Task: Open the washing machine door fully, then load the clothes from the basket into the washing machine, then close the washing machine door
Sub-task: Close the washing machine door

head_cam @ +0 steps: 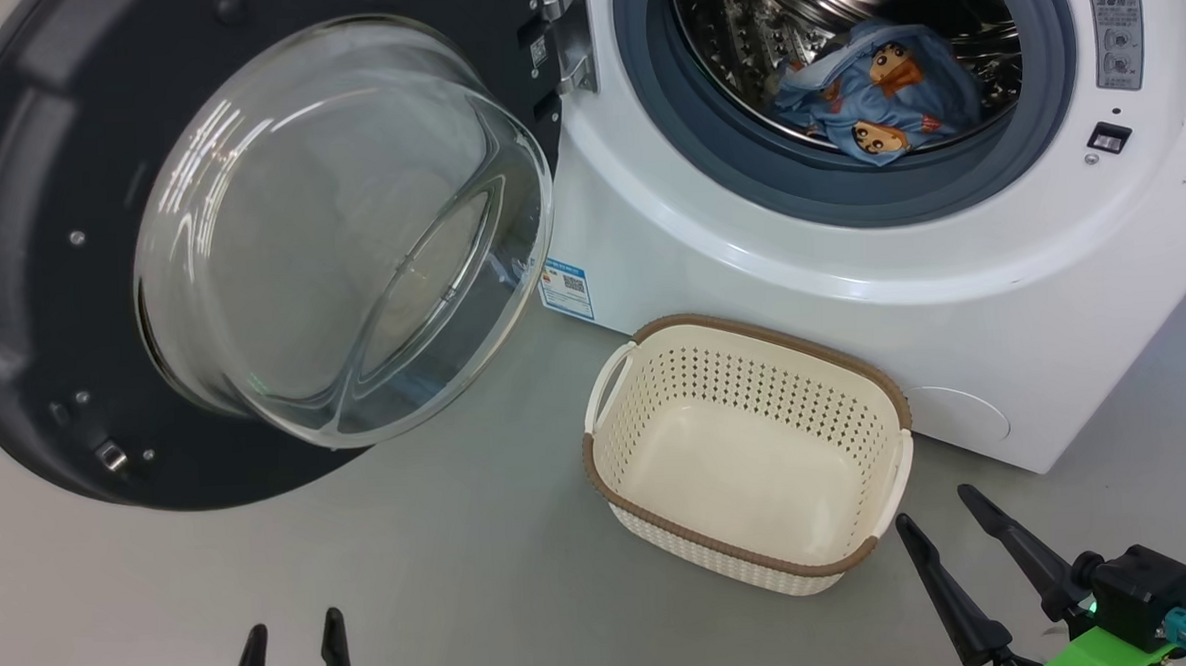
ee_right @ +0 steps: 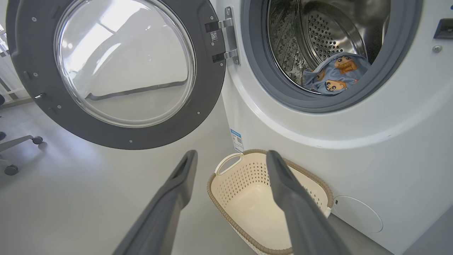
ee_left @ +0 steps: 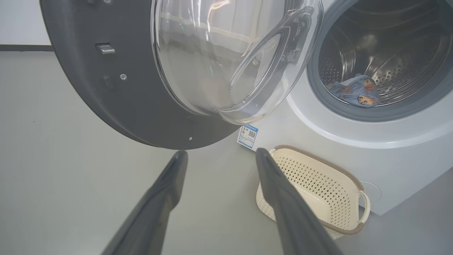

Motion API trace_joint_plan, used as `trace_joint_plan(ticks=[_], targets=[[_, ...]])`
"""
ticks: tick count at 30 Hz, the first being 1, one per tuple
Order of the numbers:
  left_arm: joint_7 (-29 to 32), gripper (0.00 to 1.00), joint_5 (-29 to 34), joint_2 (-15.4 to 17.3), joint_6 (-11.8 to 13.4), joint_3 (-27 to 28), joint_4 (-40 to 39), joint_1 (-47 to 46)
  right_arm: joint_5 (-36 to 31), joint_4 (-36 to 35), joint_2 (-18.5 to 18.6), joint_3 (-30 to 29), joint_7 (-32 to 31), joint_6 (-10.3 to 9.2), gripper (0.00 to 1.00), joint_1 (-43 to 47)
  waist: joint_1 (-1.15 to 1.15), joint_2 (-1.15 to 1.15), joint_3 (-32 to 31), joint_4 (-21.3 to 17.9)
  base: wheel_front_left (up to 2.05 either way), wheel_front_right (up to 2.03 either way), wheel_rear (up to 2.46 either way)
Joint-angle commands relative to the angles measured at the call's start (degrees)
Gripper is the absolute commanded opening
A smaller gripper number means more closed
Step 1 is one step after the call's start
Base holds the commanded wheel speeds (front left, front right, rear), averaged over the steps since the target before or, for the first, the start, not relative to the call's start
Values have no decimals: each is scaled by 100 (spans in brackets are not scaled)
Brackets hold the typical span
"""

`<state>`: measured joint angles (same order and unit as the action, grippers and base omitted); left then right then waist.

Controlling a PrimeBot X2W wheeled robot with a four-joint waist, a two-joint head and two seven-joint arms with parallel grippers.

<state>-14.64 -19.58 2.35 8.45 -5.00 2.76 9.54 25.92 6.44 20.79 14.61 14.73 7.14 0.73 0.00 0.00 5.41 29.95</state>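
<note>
Grey floor (head_cam: pixel 444 580), smooth, with laundry appliance and two arms.

1. washing machine (head_cam: pixel 750 266): white front-loader, upper right of head view; steel drum (head_cam: pixel 740 26), grey gasket (head_cam: pixel 663 100), blue label (head_cam: pixel 564 287) at its lower left corner.
2. washing machine door (head_cam: pixel 41 297): swung wide to the left on its hinge (head_cam: pixel 565 34), dark rim, glass bowl bulging toward the camera.
3. clothes (head_cam: pixel 878 95): light-blue printed bundle, lying inside the drum at the front lip.
4. basket (head_cam: pixel 755 386): on the floor just before the machine, below the opening; bare cream bottom showing.
5. left gripper (head_cam: pixel 295 626): low at bottom left, fingers pointing up toward the door's lower rim; jaws spread wide, holding nothing.
6. right gripper (head_cam: pixel 933 506): lower right, on a black and green wrist, fingers slanting up-left beside the basket's near right corner, not touching it; jaws parted wide, grasping nothing.
</note>
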Motion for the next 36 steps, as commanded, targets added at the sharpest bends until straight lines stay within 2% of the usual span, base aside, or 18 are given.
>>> trace_joint_plan(ticks=[1,6,7,8,9,11,13,17,20,22,27,30,31,36], targets=[[-36,100,-42,53,50,193,-190,-48,88,-91,130,152,27,35,100,-177,0,0,-8,2,0,0,0],[-36,100,-102,53,33,265,-344,-49,113,-54,111,196,27,35,100,-196,0,0,-70,-10,0,0,0],[-36,96,-159,53,5,311,-404,-56,116,-52,95,179,27,35,100,-186,0,0,-93,-16,0,0,0],[-36,61,-217,53,-22,389,-478,-68,115,-52,75,152,27,35,100,-170,0,0,-108,-23,0,0,0],[-36,37,-250,53,-59,485,-561,-85,112,-56,55,120,27,35,100,-147,0,0,-122,-30,0,0,0],[-36,0,-156,53,-263,866,-892,-194,93,-84,-9,-3,27,35,100,-41,0,0,-150,-51,0,0,0],[-36,0,-105,53,-442,1211,-1158,-335,69,-112,-59,-109,27,35,100,47,0,0,-150,-64,0,0,0],[-36,0,102,53,-1012,1915,-1518,-783,21,-167,-145,-329,27,35,100,206,0,0,-127,-83,0,0,0],[-36,0,51,168,-1352,2392,-1474,-1302,-13,-222,-206,-474,27,35,100,301,0,0,-102,-97,0,0,0],[-36,0,-126,323,-1481,2605,-1310,-1726,-34,-257,-251,-573,27,35,100,356,0,0,-81,-104,0,0,0],[-36,0,-775,909,-1583,2876,-696,-2730,-87,-345,-347,-731,27,35,100,451,0,0,-5,-185,0,0,0],[29,0,-1527,1273,-1590,2908,-41,-3203,-102,-374,-360,-765,27,35,100,440,0,0,66,-267,0,0,0],[29,0,-1527,1273,-1590,2908,-41,-3203,-102,-374,-360,-765,27,35,100,440,0,0,66,-267,0,0,0],[508,0,-2926,1921,-1592,2934,1131,-3864,-105,-401,-379,-838,27,35,100,384,0,0,171,-361,0,0,0]])
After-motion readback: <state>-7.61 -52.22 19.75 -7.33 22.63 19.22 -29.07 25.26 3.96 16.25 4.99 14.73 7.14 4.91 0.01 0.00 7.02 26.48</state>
